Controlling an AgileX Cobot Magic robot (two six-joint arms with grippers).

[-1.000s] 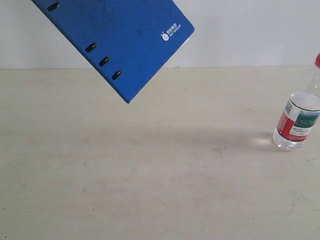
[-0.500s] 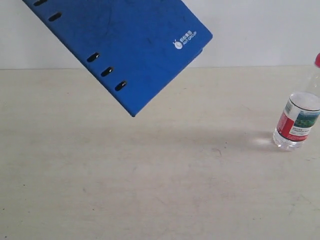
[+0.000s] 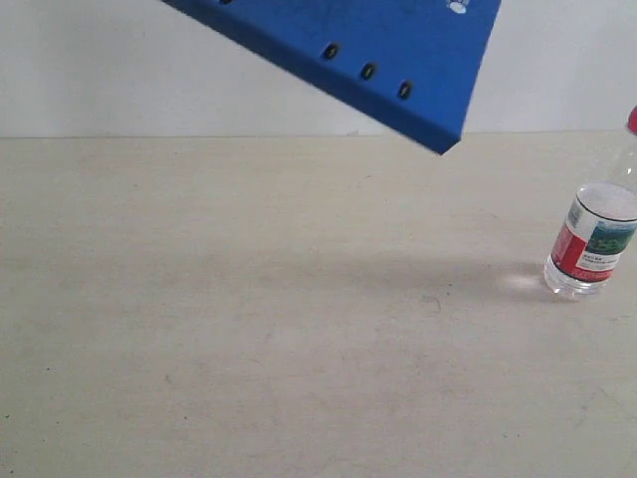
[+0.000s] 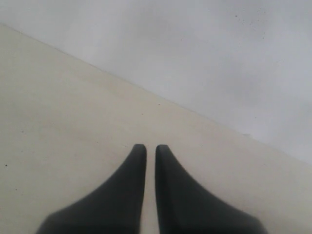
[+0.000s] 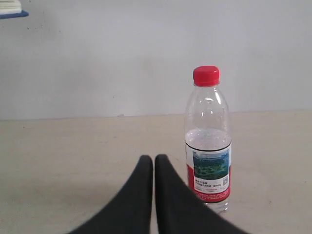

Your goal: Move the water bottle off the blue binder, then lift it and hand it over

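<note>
The water bottle point(image 3: 595, 239) stands upright on the table at the far right of the exterior view, clear with a red cap and a red-and-white label. The blue binder point(image 3: 398, 40) hangs tilted in the air at the top of that view, partly cut off by the frame; what holds it is hidden. In the right wrist view the water bottle point(image 5: 207, 146) stands well beyond my right gripper point(image 5: 154, 157), to its right, which is shut with nothing in it. My left gripper point(image 4: 146, 146) is shut and empty above bare table. Neither gripper shows in the exterior view.
The beige table point(image 3: 299, 329) runs back to a pale wall point(image 3: 119, 80). A faint shadow lies across the table's middle. A small blue-and-white edge point(image 5: 9, 9) shows in a corner of the right wrist view.
The blue binder has swung up and to the right, turning so its spine edge faces down, and more of it is out of frame. The bottle has not moved.
</note>
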